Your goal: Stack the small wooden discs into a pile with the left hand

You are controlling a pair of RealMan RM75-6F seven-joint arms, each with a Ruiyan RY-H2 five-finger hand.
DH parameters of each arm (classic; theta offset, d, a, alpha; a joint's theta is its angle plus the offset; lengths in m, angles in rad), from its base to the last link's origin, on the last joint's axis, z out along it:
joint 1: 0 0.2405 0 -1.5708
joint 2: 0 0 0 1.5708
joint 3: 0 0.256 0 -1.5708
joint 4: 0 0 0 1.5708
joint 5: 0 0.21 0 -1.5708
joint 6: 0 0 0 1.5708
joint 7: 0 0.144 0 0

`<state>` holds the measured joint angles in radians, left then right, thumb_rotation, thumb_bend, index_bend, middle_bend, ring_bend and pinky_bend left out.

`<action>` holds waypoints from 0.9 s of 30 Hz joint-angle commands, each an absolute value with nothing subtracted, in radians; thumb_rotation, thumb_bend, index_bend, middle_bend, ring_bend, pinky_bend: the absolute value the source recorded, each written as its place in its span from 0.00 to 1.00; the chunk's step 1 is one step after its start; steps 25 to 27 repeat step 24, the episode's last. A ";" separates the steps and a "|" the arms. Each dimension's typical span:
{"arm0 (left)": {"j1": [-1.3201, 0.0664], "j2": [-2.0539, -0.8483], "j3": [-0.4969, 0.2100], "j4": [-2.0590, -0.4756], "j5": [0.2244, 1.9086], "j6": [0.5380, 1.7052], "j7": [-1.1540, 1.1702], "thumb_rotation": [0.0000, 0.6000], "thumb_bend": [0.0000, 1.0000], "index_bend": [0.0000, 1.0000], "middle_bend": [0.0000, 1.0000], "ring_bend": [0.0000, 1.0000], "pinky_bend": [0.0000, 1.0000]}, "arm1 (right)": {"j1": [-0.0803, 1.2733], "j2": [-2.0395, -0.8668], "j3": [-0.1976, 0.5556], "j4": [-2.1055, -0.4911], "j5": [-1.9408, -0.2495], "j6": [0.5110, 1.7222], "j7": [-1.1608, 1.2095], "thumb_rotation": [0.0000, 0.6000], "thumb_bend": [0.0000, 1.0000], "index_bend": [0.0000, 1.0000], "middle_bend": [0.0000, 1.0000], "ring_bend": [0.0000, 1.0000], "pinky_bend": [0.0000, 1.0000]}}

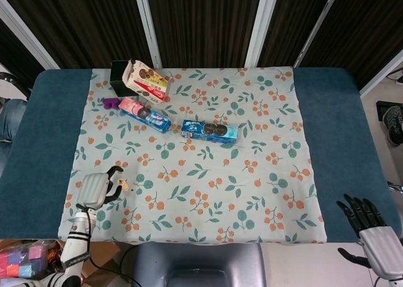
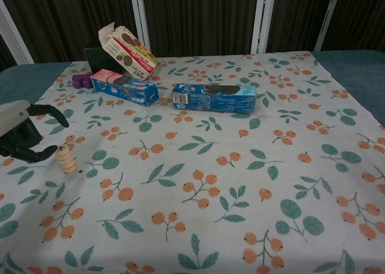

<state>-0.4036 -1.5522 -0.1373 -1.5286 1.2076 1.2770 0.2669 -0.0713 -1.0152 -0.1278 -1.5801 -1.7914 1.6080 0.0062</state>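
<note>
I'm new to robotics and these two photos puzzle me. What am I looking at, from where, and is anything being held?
It is a two-armed robot with human-like hands, at a table with a floral cloth. One picture looks down from its head, the other looks forward from its chest. The left hand is open beside a small upright pile of wooden discs, not holding it. The right hand shows only in the head view, off the table's near corner, with nothing in it. At the far side lie two blue cookie packs, an open cookie box leaning on a dark box, and a small purple thing.
</note>
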 commanded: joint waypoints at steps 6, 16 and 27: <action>-0.195 -1.281 0.142 -1.569 1.657 1.564 -0.110 1.00 0.42 0.10 0.11 0.03 0.05 | -0.076 -1.021 -0.130 -1.574 -1.792 1.608 -0.010 1.00 0.14 0.00 0.00 0.00 0.00; -0.121 -1.271 0.192 -1.414 1.774 1.667 -0.170 1.00 0.41 0.05 0.04 0.00 0.00 | -0.082 -1.037 -0.133 -1.573 -1.809 1.615 -0.037 1.00 0.14 0.00 0.00 0.00 0.00; -0.117 -1.274 0.178 -1.412 1.770 1.651 -0.160 1.00 0.41 0.04 0.04 0.00 0.00 | -0.082 -1.036 -0.130 -1.567 -1.804 1.619 -0.028 1.00 0.14 0.00 0.00 0.00 0.00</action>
